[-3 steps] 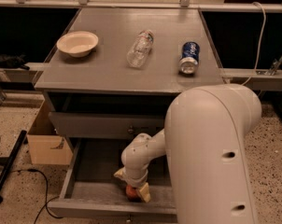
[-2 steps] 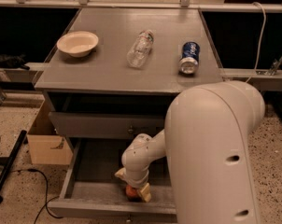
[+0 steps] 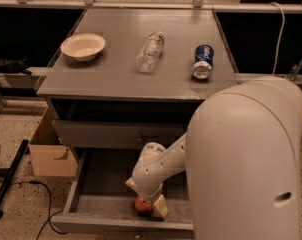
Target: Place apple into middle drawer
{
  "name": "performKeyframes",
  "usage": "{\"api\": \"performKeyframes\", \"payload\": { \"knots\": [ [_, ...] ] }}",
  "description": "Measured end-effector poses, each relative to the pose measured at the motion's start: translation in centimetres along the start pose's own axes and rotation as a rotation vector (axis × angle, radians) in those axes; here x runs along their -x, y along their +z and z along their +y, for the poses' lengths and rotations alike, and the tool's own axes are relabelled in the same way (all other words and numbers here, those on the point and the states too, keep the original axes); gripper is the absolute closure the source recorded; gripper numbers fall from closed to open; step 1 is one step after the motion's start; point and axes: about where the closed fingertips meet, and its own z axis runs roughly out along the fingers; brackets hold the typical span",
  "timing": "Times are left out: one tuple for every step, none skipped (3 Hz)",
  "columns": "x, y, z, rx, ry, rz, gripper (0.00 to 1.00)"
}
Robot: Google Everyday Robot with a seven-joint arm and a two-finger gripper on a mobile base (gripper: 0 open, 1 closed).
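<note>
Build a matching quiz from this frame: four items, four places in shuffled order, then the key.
Items:
1. apple
2. bowl
3. can
4. cardboard box

Places:
A. on the floor, left of the middle drawer
B. lying on its side, right part of the tabletop
C. inside the open middle drawer, near its front, at the gripper
D. upright, left part of the tabletop

Pairs: 1-C, 2-D, 3-B, 4-A.
</note>
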Motion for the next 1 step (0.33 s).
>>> {"api": "performKeyframes", "payload": {
  "knots": [
    [0.0,0.0,0.0,0.0,0.0,0.0,0.0]
  ]
}}
